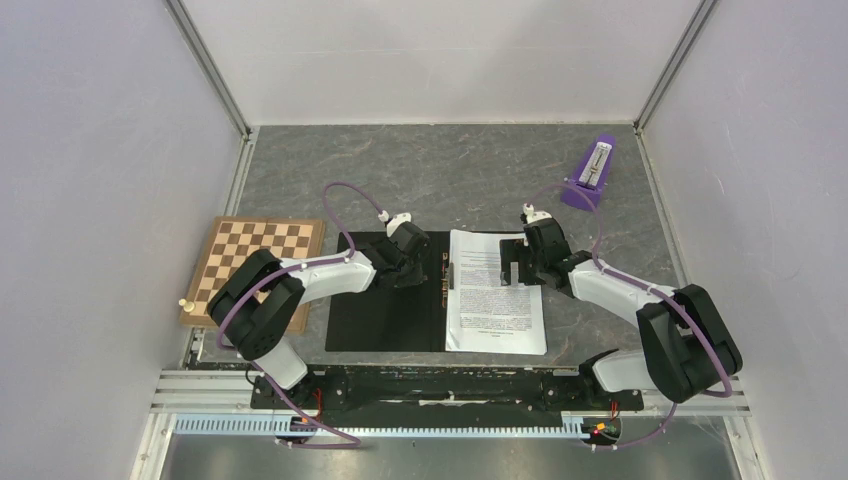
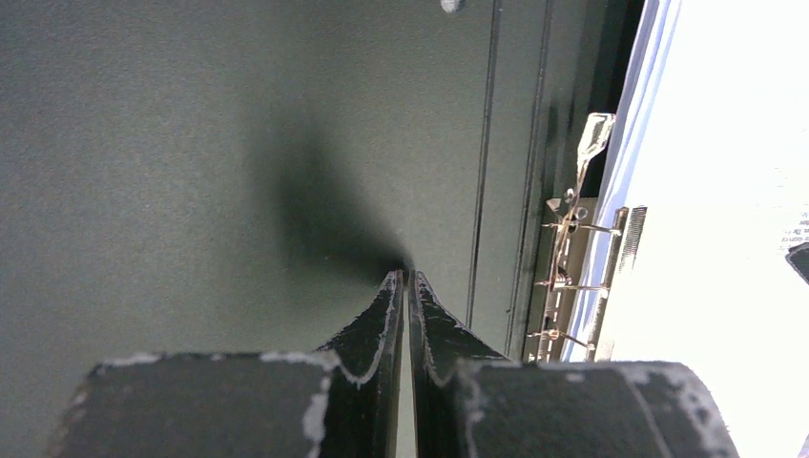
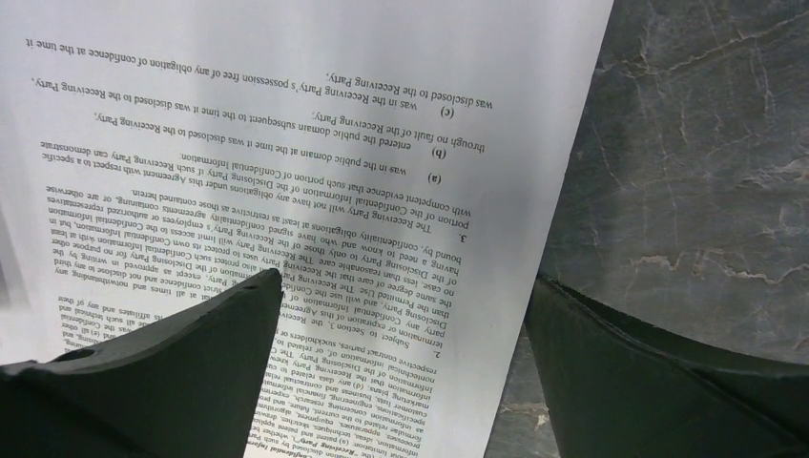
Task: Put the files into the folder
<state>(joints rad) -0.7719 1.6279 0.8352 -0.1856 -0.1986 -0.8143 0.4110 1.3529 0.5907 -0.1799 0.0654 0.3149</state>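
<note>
The folder [image 1: 375, 310] lies open on the table, black inside up, with its metal spine clip [image 1: 445, 275] in the middle. The files [image 1: 497, 305], white sheets of dense text, lie on its right half. My left gripper [image 1: 408, 268] is shut with nothing in it, tips down at the black left cover [image 2: 238, 143], a little left of the clip [image 2: 572, 253]. My right gripper [image 1: 517, 272] hangs open over the far right part of the sheets. In the right wrist view the sheets' [image 3: 315, 143] right edge runs between its fingers [image 3: 258, 315], which hold nothing.
A wooden chessboard [image 1: 255, 265] lies left of the folder, with a small white pawn [image 1: 184, 303] at its near left corner. A purple stand with a white piece [image 1: 592, 172] sits at the far right. Grey marble table [image 3: 706, 143] surrounds the folder; white walls close three sides.
</note>
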